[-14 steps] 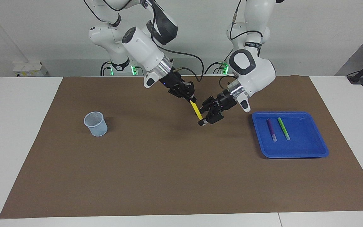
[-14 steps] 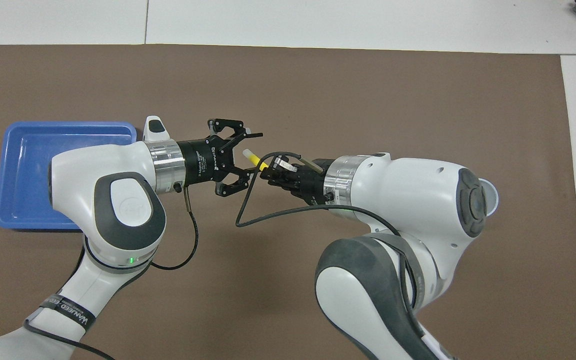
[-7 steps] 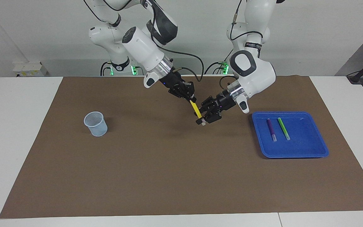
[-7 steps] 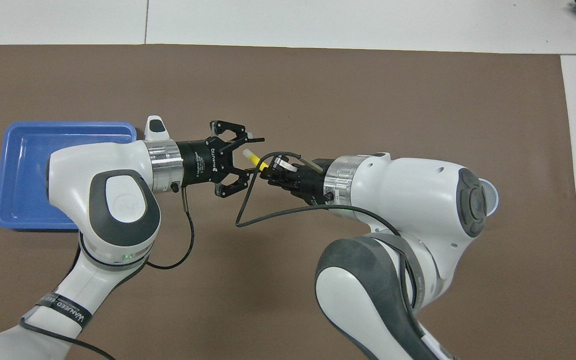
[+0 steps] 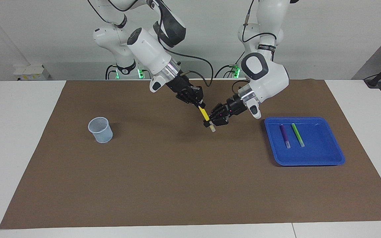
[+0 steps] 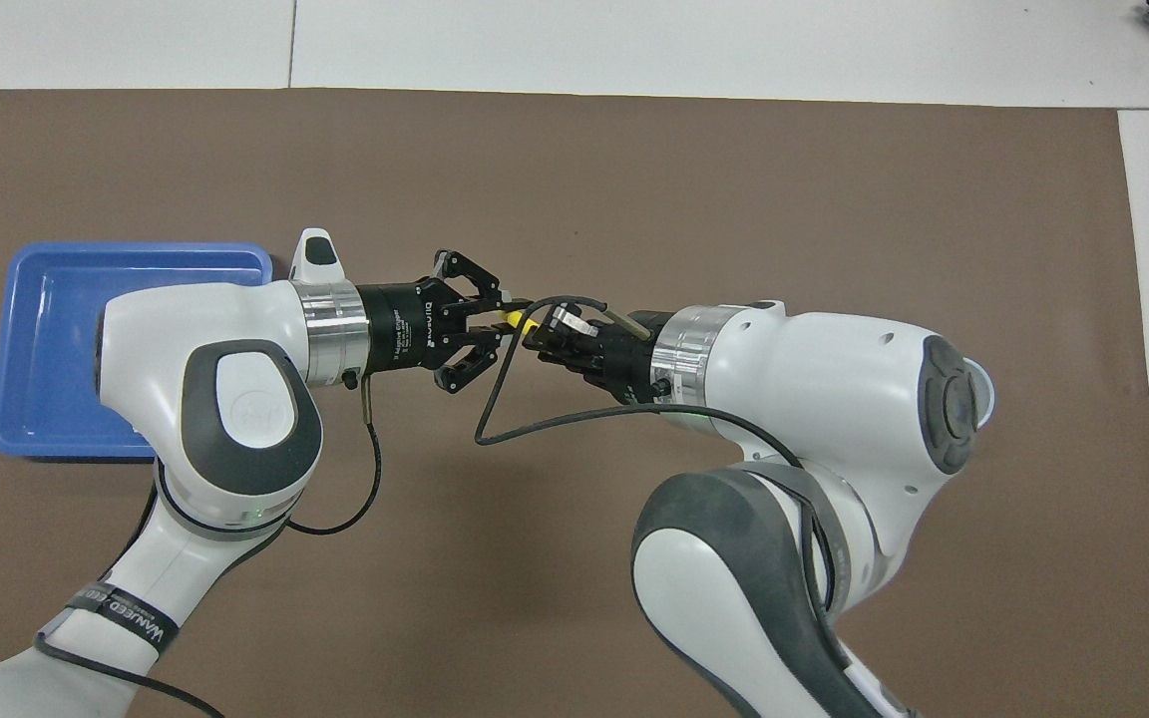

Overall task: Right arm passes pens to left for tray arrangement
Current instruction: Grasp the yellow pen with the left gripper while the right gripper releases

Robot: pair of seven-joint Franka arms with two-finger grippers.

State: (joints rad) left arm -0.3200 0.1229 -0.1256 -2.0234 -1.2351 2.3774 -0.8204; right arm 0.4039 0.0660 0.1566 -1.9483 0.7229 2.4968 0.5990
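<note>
Mid-air over the brown mat (image 5: pixel 164 185), the right gripper (image 5: pixel 199 105) clamps the upper end of the yellow marker pen (image 5: pixel 204 114) while the left gripper (image 5: pixel 209 123) pinches its lower, pale end. The purple pen (image 5: pixel 284 135) and green pen (image 5: pixel 297 134) lie side by side in the blue tray (image 5: pixel 326 158). A translucent cup (image 5: pixel 101 130) stands toward the right arm's end.

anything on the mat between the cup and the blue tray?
Nothing rests there: the facing view shows bare brown mat between the translucent pale-blue plastic cup and the shallow blue plastic tray. Above it, both hands grip the yellow marker pen.
</note>
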